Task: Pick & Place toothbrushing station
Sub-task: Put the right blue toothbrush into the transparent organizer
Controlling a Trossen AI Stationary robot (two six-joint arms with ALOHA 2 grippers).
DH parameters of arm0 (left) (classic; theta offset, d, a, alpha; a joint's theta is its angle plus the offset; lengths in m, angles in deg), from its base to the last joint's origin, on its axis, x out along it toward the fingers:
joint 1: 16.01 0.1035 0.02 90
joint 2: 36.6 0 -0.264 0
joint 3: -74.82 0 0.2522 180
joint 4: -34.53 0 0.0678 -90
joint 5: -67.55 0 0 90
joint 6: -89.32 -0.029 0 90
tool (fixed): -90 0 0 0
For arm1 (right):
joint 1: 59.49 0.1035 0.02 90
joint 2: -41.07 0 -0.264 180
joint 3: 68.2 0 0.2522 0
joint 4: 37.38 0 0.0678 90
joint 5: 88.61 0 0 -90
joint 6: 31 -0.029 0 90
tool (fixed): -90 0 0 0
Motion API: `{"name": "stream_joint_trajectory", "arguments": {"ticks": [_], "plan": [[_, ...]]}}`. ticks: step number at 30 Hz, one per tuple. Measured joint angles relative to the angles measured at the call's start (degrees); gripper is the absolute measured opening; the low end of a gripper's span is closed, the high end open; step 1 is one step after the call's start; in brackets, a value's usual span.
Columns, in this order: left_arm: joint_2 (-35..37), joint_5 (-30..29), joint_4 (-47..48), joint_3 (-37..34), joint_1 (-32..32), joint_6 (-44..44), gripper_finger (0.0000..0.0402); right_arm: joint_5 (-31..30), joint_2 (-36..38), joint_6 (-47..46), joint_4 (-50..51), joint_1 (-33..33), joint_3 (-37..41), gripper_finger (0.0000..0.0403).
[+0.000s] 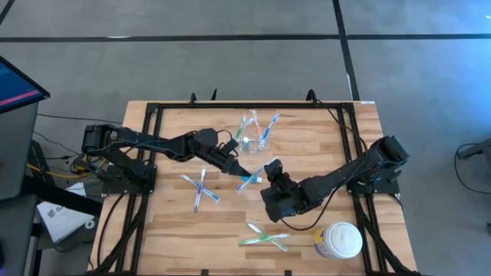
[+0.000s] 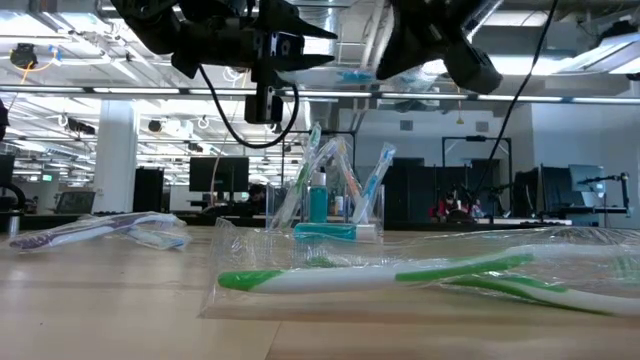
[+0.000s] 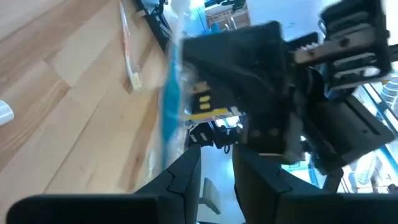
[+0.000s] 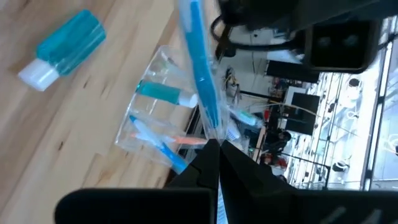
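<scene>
Blue toothbrush (image 1: 248, 180): hanging over mid-table, centre of the high view, held by the right gripper alone.
Right gripper (image 1: 268, 175): fingers pinched tight on one end of the blue toothbrush; the right wrist view shows the shaft running straight out from the fingertips.
Left gripper (image 1: 236, 173): jaws part closed, at the brush's other end from the left; not gripping yet, as the left wrist view shows.
Long axis: diagonal, from lower left to upper right in the high view.
Clear holder (image 1: 257, 132): up-frame of the brush, near the table's far edge, already carrying brushes and a teal tube (image 2: 318, 197).
Key relation: the holder lies above both grippers in frame, slightly nearer the left one.
Judgement: a handover looks under way; the brush must be stood upright before going in.
</scene>
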Motion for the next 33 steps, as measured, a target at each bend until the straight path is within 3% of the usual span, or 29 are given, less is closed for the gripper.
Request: {"name": "stream_joint_trajectory", "arguments": {"ticks": [12, 33], "plan": [[0.0, 0.98, 0.04, 0.0, 0.01, -0.13, 0.0088, -0.36, 0.09, 3.0, -0.54, 1.48, -3.77, 0.0], [0.0, 1.79, 0.02, 0.0, -0.54, -1.37, 0.0088, -2.36, 0.09, 9.09, -7.08, -0.46, -3.8, 0.0]]}}
